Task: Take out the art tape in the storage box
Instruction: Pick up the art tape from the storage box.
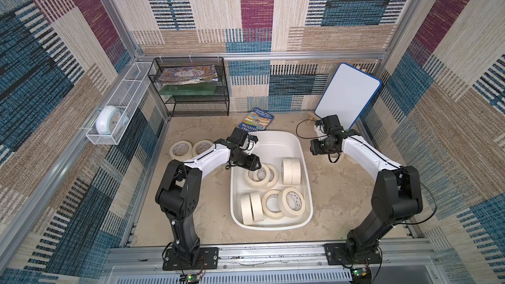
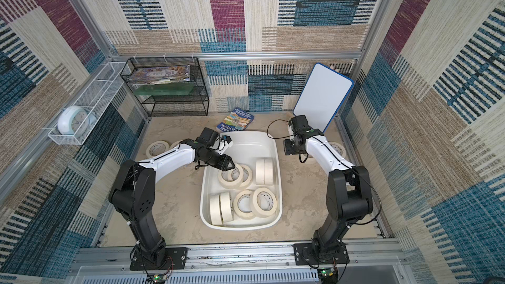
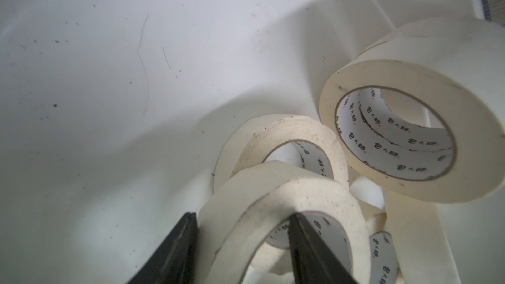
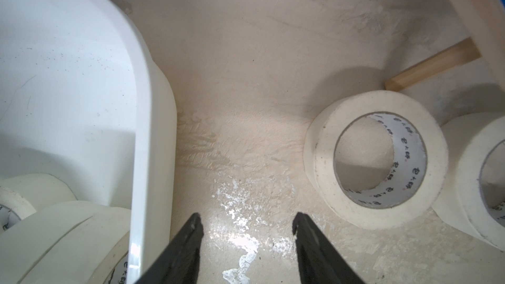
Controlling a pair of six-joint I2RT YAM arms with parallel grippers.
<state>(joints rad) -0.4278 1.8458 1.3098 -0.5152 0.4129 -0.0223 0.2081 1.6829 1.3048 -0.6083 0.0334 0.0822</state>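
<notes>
Left wrist: left hand point(image 3: 243, 215) tight around art tape point(image 3: 276, 193), inside storage box point(image 3: 109, 99)

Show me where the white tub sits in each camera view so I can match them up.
In a top view: tub near the picture's centre.
In a top view: tub again near the centre.
Left wrist: its bare floor fills most of the picture.
Right wrist: its rim and wall, beside bare tabletop.
Shared landmark: two tape rolls standing on edge, side by side, inside it.
</notes>
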